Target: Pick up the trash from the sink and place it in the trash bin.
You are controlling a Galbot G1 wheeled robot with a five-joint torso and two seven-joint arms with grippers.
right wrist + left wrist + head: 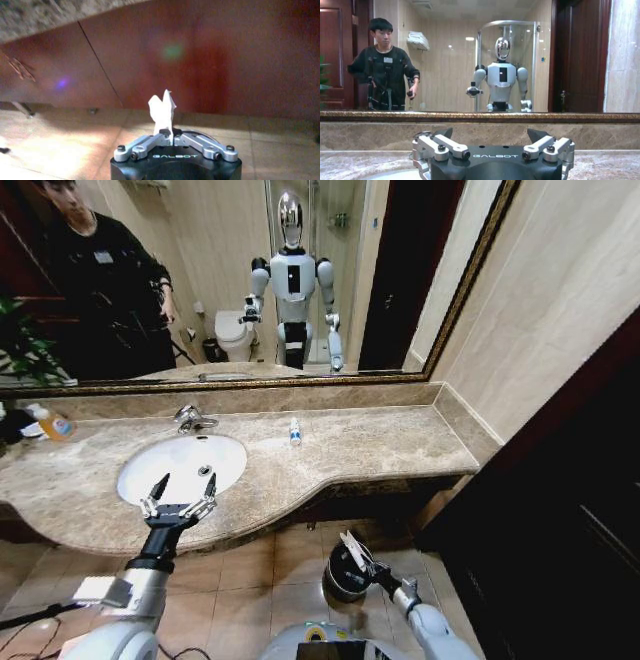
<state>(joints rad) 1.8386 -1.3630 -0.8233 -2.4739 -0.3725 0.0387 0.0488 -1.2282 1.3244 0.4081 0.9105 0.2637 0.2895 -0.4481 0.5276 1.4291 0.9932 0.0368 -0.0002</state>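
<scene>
Sink (135, 470): white oval basin set in the beige marble counter (380, 445), faucet (192, 418) at its back rim; no litter can be made out inside it from the head view. Left gripper (182, 494): poised over the sink's front rim, fingers spread wide, nothing between them; the left wrist view shows both fingers parted with the mirror and backsplash beyond. Right gripper (355, 552): low, below the counter edge, directly above the bin (340, 578), jaws pressed together on a piece of crumpled white paper (162, 110), which stands upright from the fingertips in the right wrist view. Bin: small, round, black with a silver rim, on the tiled floor under the counter front. Small bottle (294, 431): blue-labelled, upright on the counter, well apart from the sink. Orange bottle (52, 423): on the counter's far left. Step in hand, as judged: delivery of the paper to the bin. Next move calls for the right jaws to part while centred over the rim, so the light paper falls inside rather than drifting onto the tiles.
</scene>
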